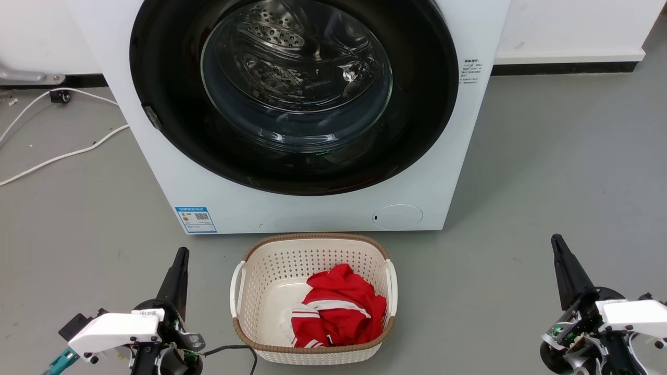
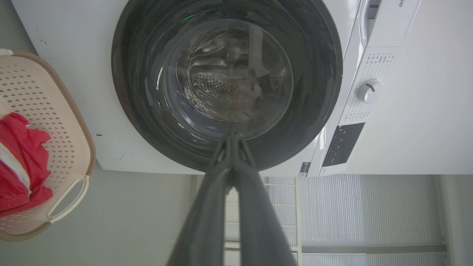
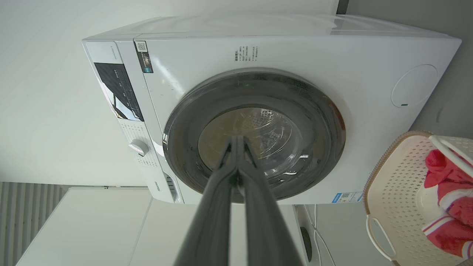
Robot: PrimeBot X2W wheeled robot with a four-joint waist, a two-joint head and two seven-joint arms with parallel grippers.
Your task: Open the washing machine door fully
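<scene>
Left hand (image 1: 180, 260) and right hand (image 1: 559, 249), each pressed together, hang well short of the shut washing machine door (image 1: 167, 104); the reach hasn't begun, and next one must catch its rim.

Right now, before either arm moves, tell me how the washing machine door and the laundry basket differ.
The washing machine door is glossy black and round; the laundry basket is cream, perforated and squarish. The door stands upright and shut; the basket sits on the floor, open-topped. A steel drum shows through the door; a red garment lies in the basket. Both lie centred in the head view.
</scene>
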